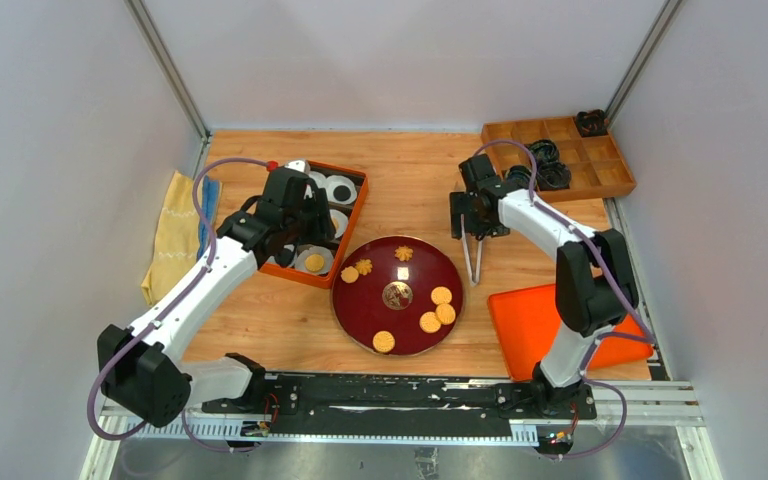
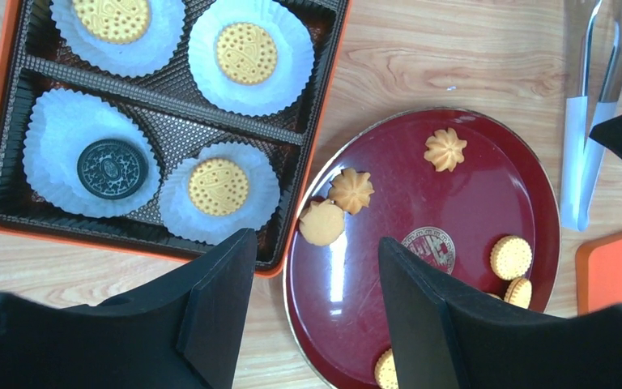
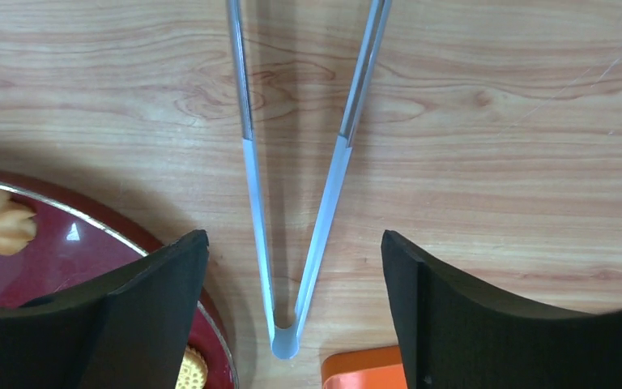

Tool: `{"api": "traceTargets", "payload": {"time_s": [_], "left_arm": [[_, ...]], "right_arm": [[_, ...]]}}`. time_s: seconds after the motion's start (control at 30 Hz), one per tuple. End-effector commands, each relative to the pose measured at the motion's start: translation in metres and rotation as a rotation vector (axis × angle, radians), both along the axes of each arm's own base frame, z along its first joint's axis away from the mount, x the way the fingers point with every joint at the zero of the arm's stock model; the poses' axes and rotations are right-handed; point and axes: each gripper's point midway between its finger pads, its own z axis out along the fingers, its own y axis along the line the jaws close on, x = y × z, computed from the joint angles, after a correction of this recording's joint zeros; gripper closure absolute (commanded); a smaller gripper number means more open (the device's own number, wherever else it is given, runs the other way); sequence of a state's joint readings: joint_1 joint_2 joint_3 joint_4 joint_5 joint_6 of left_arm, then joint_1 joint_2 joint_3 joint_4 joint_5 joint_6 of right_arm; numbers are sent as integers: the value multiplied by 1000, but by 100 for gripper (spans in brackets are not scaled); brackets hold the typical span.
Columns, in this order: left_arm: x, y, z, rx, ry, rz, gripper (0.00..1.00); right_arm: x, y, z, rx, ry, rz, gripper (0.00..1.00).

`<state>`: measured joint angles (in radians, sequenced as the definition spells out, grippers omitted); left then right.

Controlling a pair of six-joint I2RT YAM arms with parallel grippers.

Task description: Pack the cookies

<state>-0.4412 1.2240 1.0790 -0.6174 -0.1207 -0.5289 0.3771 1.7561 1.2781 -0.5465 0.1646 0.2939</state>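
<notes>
Right fingers (image 3: pixel 129 324) spread, straddling tongs (image 3: pixel 330 203) on table (image 3: pixel 494 121); lower squarely, squeeze gently, avoid nearby plate (image 3: pixel 73 259). Left fingers (image 2: pixel 210 316) spread, empty, near cookies (image 2: pixel 351 190).

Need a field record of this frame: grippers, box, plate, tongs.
left gripper: open, empty, over the spot where the box's edge meets the plate
right gripper: open, fingers on either side of the tongs' joined end
box: left wrist view shows four paper cups; three hold golden cookies, one a black cookie
plate: seven loose cookies, all golden
tongs: flat on the table right of the plate, not gripped
orange tray: near right corner, partly under the right arm
</notes>
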Motion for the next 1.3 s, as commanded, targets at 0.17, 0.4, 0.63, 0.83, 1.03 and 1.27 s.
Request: {"api": "traceTargets", "payload": {"time_s": [0.17, 0.4, 0.63, 0.83, 1.03, 1.27], "left_arm": [[7, -7, 13, -26, -43, -13, 37], [14, -11, 13, -26, -38, -16, 38], [20, -8, 18, -5, -55, -2, 38], [25, -11, 20, -3, -52, -5, 38], [38, -18, 15, 6, -33, -12, 38], [59, -26, 7, 24, -21, -6, 38]], "right_arm": [[-21, 21, 39, 22, -35, 147, 96], [-75, 81, 18, 48, 58, 361, 100], [-70, 93, -30, 23, 168, 348, 100], [-36, 82, -53, -65, 182, 258, 100], [29, 56, -46, -166, 117, 106, 100], [107, 26, -38, -181, 44, -39, 100]]}}
